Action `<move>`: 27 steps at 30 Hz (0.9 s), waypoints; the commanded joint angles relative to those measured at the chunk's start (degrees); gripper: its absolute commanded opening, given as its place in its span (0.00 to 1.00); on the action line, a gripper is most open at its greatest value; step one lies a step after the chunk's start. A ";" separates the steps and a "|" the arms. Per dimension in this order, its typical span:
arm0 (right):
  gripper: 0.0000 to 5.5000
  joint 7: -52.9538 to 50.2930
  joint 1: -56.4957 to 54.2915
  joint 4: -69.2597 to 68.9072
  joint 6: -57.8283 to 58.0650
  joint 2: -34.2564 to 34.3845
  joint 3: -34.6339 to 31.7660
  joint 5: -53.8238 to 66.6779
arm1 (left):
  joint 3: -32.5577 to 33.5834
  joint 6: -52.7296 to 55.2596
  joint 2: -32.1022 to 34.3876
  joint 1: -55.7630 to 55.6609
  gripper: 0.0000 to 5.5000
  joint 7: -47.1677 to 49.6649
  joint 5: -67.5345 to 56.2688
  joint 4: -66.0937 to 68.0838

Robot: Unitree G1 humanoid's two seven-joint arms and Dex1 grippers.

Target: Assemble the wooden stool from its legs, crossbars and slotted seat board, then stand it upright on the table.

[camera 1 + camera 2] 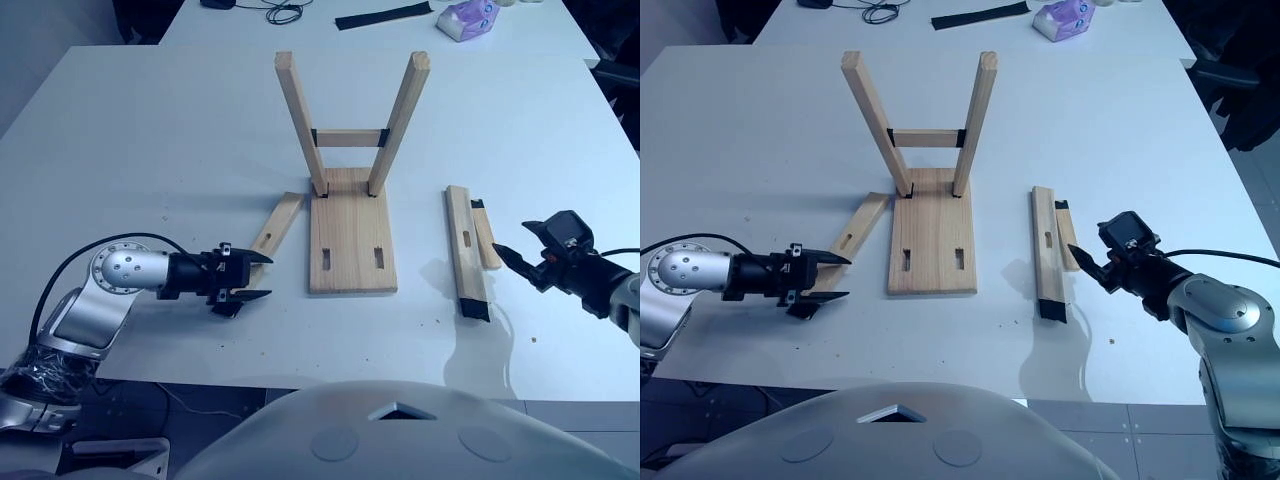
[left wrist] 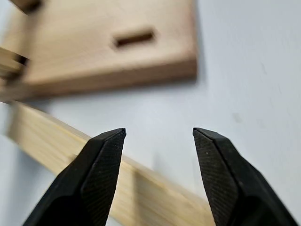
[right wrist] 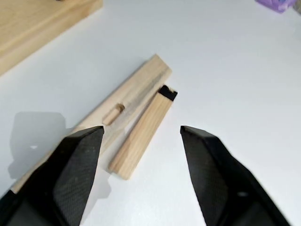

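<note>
Stool assembly stands half done in the head view: the seat board (image 1: 351, 243) lies flat mid-counter (image 1: 150, 130), with two legs (image 1: 298, 120) upright in its far slots and joined by a crossbar (image 1: 348, 138). The two near slots are empty. One loose leg (image 1: 277, 224) lies just left of the board. Another loose leg (image 1: 465, 250) lies to its right, with a short crossbar (image 1: 485, 238) touching that leg's outer side.

In the left wrist view, the left end effector (image 2: 159, 132) is parted and holds nothing, poised low over the left loose leg, with a board slot beyond.

In the right wrist view, the right end effector (image 3: 141, 129) is spread wide and empty, its gap framing the short crossbar.

The step in hand looks like picking up the remaining pieces. Each end effector should probably come down squarely and close across a piece's narrow sides near mid-length, leaving the ends free for fitting. The right one needs care to take the crossbar alone, since the leg lies against it.
</note>
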 commanded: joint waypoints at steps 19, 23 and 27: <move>0.66 -8.08 -2.42 7.30 0.69 4.03 7.29 -0.59 | 4.23 26.39 -8.36 -14.15 0.48 13.78 -14.44 -12.02; 0.66 -9.16 -2.33 9.35 -1.80 4.22 8.91 -2.31 | 3.21 26.66 -9.10 -14.45 0.48 13.87 -14.21 -12.49; 0.66 -9.70 -2.40 11.19 -4.00 4.22 10.44 -3.74 | 2.79 26.73 -9.48 -14.76 0.48 14.00 -14.05 -12.25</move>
